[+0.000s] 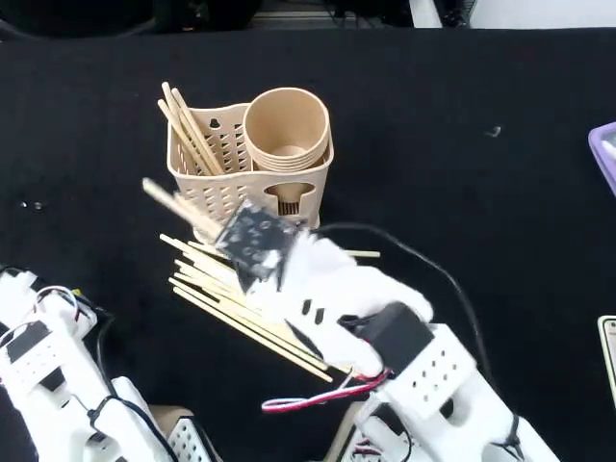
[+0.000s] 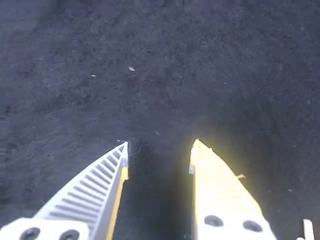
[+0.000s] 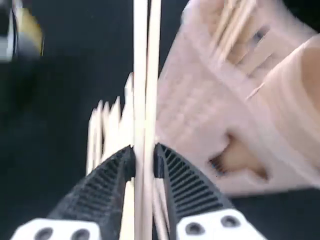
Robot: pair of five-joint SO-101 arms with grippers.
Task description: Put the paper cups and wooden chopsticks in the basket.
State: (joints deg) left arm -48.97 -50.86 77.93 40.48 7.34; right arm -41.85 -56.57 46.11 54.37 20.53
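A beige slotted basket (image 1: 226, 183) stands at the table's middle back, with stacked paper cups (image 1: 287, 130) in its right half and several wooden chopsticks (image 1: 189, 125) leaning in its left half. More chopsticks (image 1: 217, 298) lie loose on the cloth in front of it. My right gripper (image 1: 223, 236) hangs just in front of the basket, shut on a pair of chopsticks (image 3: 144, 100) whose ends stick out to the left (image 1: 168, 202). The basket (image 3: 235, 115) shows close beside them in the right wrist view. My left gripper (image 2: 159, 155) is open over bare black cloth at the table's front left.
The table is covered in black cloth (image 1: 481, 192). A purple object (image 1: 604, 149) sits at the right edge. The right arm's cable (image 1: 423, 265) loops over the cloth right of the loose chopsticks. The left arm's body (image 1: 48, 385) occupies the front left corner.
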